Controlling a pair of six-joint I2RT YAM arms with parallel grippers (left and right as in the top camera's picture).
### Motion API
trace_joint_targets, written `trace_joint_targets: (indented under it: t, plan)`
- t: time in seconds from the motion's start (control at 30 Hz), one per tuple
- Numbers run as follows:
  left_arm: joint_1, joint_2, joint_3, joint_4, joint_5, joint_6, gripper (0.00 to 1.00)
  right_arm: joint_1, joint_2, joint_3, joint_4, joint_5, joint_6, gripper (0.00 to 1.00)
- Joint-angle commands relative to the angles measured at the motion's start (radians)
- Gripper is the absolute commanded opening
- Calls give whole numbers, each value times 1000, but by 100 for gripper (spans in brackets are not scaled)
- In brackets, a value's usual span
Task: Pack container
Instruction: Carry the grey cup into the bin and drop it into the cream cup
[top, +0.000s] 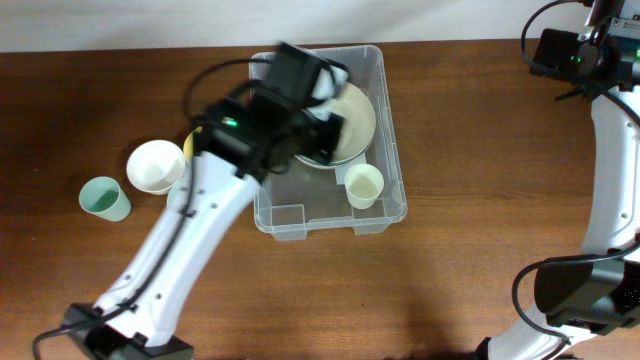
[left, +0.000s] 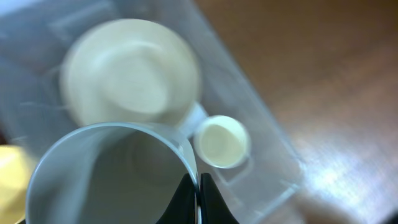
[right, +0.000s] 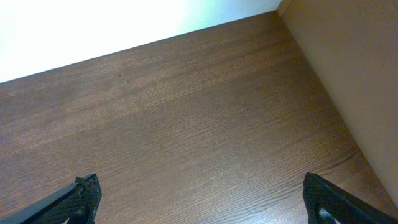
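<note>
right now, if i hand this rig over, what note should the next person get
Left pincer: shut on the rim of a pale cup, held above the container.
Right pincer: open, empty, over the table, away from the job.
Done: cream bowl and small cream cup are in the container.
Left: set the pale cup inside, then probably the white cup and teal cup, both standing on the table left of the container.
</note>
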Motion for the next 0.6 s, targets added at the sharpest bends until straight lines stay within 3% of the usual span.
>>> trace_joint_targets:
  t: [0.0,0.23,0.57]
  plan:
    - [-97,37,3,-1,10,5,1,1,3,0,3,-2,11,99]
    - [-225,132,3,22,10,5,1,1,3,0,3,-2,11,99]
    - [-240,224,3,37,10,5,1,1,3,0,3,-2,11,99]
